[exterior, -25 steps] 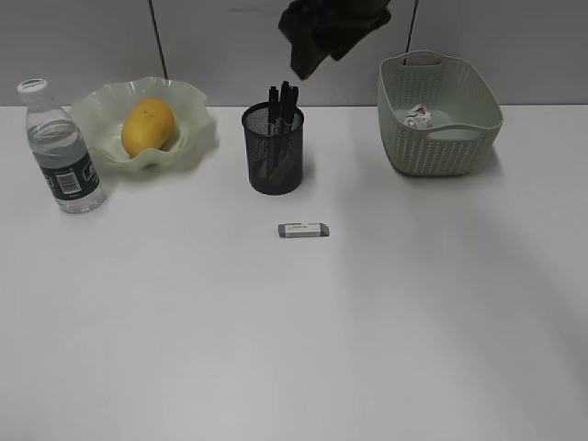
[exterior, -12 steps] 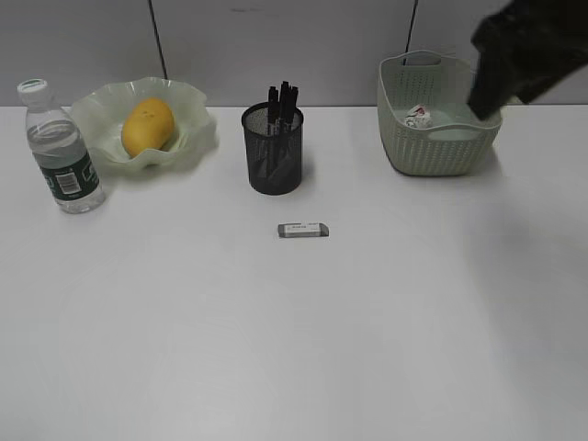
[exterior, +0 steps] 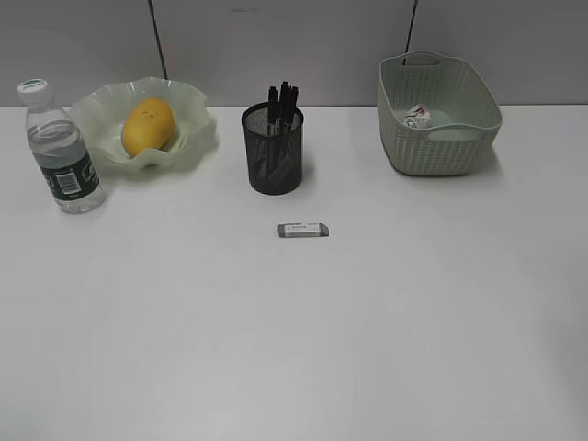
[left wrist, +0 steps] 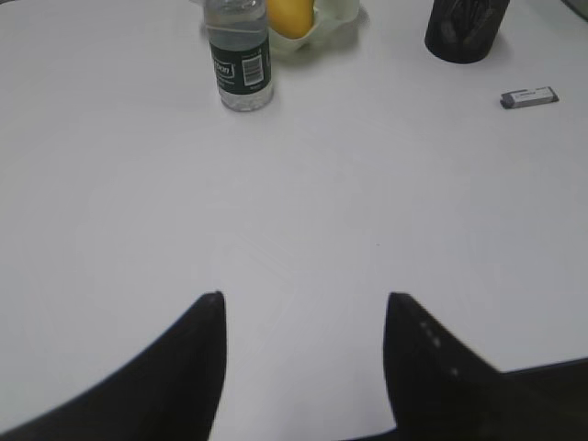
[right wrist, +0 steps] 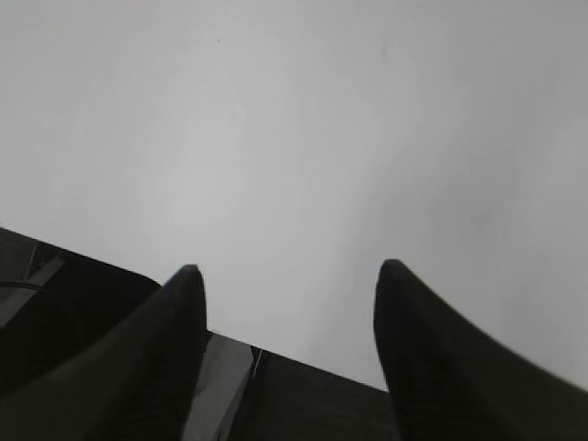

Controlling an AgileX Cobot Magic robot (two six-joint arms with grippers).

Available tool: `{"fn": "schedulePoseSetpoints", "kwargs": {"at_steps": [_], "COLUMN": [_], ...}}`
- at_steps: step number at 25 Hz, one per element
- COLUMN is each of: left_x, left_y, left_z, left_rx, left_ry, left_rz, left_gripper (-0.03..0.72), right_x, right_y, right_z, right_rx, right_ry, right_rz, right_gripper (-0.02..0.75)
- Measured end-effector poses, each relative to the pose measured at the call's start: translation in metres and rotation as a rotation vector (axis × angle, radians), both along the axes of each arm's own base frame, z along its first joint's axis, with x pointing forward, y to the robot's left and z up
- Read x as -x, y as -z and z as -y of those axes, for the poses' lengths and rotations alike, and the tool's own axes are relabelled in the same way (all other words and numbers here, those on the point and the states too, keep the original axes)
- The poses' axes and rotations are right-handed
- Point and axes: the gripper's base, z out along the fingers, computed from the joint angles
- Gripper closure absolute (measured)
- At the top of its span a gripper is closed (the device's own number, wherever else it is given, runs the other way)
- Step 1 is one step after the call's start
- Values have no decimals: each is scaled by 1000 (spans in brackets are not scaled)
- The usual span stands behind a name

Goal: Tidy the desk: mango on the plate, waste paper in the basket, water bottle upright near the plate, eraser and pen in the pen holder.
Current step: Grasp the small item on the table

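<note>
Exterior view: mango (exterior: 147,127) lay in plate (exterior: 142,124), eraser (exterior: 303,230) on bench (exterior: 294,331) near pen holder (exterior: 273,149). Left gripper (left wrist: 303,299) fingers spread, empty; right gripper (right wrist: 287,271) likewise.

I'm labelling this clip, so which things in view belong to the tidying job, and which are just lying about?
Part of the job:
mango in the plate
water bottle, upright
waste paper in the basket
pens in the pen holder
eraser, loose on the desk

Just lying about:
nothing visible
</note>
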Motion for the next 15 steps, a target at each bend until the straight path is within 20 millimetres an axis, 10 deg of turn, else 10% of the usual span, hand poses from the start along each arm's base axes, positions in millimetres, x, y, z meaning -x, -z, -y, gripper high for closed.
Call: {"fn": "schedulePoseSetpoints", "kwargs": {"at_steps": [15], "left_x": [0], "left_y": [0], "left_z": [1], "left_rx": [14], "left_ry": [8], "left_rz": [-1], "left_gripper": [270], "right_x": [149], "right_y": [7], "right_z": [43], "right_rx": [-141], "right_ry": [44], "right_rz": [411], "right_gripper": [176]}}
